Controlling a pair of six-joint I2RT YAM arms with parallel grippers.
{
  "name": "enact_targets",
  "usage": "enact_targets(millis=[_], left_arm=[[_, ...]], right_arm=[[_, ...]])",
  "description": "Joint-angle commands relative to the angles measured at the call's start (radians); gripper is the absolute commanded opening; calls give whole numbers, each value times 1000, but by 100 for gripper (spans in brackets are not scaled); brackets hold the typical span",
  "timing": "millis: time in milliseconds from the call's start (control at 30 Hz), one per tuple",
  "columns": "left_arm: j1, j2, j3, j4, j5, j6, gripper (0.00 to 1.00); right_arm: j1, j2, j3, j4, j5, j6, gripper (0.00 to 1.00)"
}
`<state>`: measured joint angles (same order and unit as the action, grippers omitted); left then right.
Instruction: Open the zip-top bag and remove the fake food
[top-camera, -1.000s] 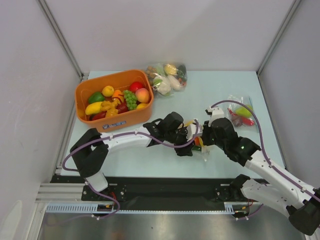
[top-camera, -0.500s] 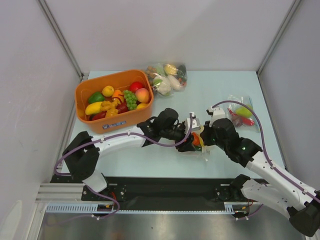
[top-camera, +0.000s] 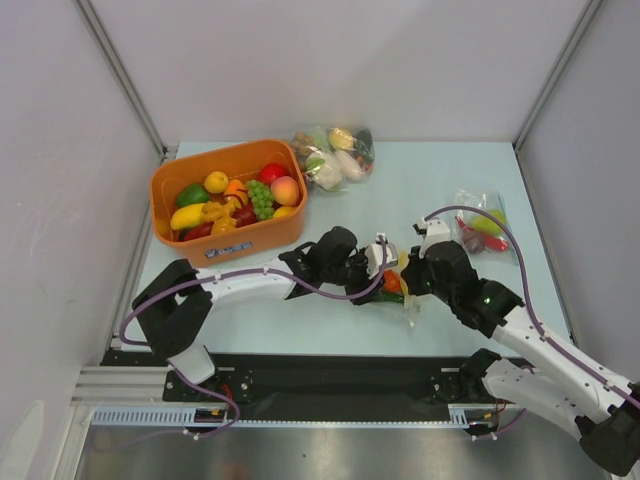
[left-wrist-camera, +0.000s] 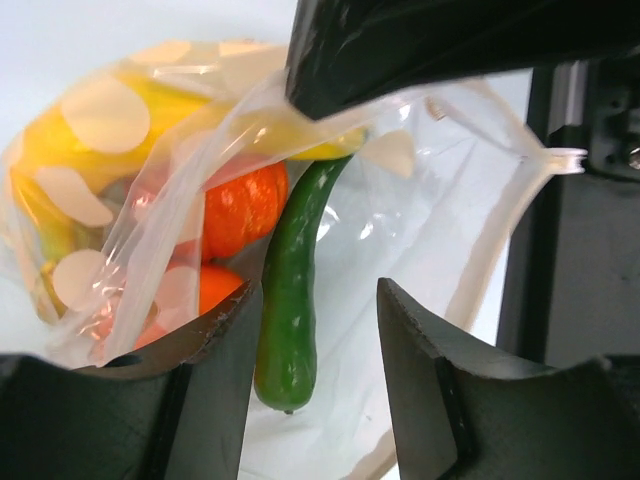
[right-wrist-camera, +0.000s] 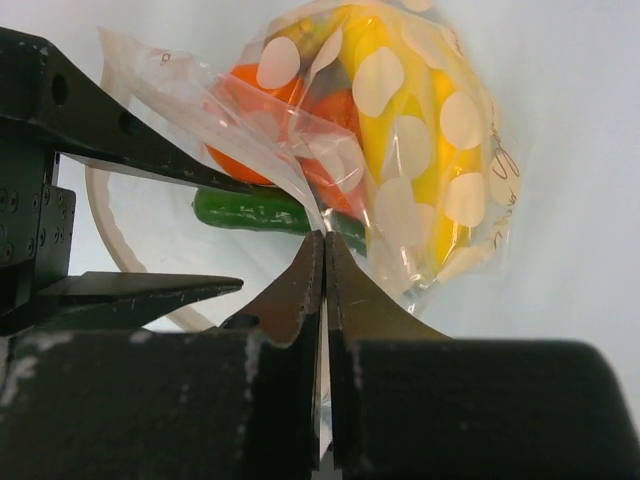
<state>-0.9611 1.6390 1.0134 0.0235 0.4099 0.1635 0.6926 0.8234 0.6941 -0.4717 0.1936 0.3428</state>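
Pale blue desk (top-camera: 420, 190), white walls all round, and the action is right in the middle. A second ago the left arm was already at the clear zip-top bag with white dots (right-wrist-camera: 440, 150). It has barely moved since, and the left hand (left-wrist-camera: 320, 290) is inside the bag's mouth, up against the right hand (right-wrist-camera: 324, 245). By my reading the opening is done and the emptying is about to start.

The right hand is fully closed, with no gap between the fingers. It pinches a fold of the bag's film near the rim and keeps the mouth lifted.

The left hand's fingers stand clearly apart, and a long green toy vegetable (left-wrist-camera: 290, 320) runs down between them. It looks to lie against one finger, with daylight on the other side. So the hand straddles it and hasn't gripped it yet. A squeeze should take it, though the thing is glossy and tapered and could slip out.

Deeper in the bag sit round orange pieces (left-wrist-camera: 245, 205) and a yellow piece (right-wrist-camera: 400, 90), none of them out yet.

At the back left, an orange plastic tub (top-camera: 160, 180) is heaped with toy fruit. Another filled bag (top-camera: 335, 155) lies just beside the tub. A second one (top-camera: 480, 225) is off to the right.
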Motion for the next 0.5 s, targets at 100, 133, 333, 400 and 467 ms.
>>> enact_targets(millis=[100,133,333,400,467], left_arm=[[-7,21,-62,72,-43,18,54],[-8,16,-73,84,-36,18,54],[-24,36,-101,128,1,28,55],[-27,50,-88,139,13,31,56],[-31,76,-66,144,23,39,56]], right_arm=[[2,-1,-30,50,32,13,0],[-1,3,-34,50,36,12,0],[-33,22,-62,90,10,18,0],[-44,29,-68,108,-11,19,0],[-47,43,-71,114,-23,19,0]])
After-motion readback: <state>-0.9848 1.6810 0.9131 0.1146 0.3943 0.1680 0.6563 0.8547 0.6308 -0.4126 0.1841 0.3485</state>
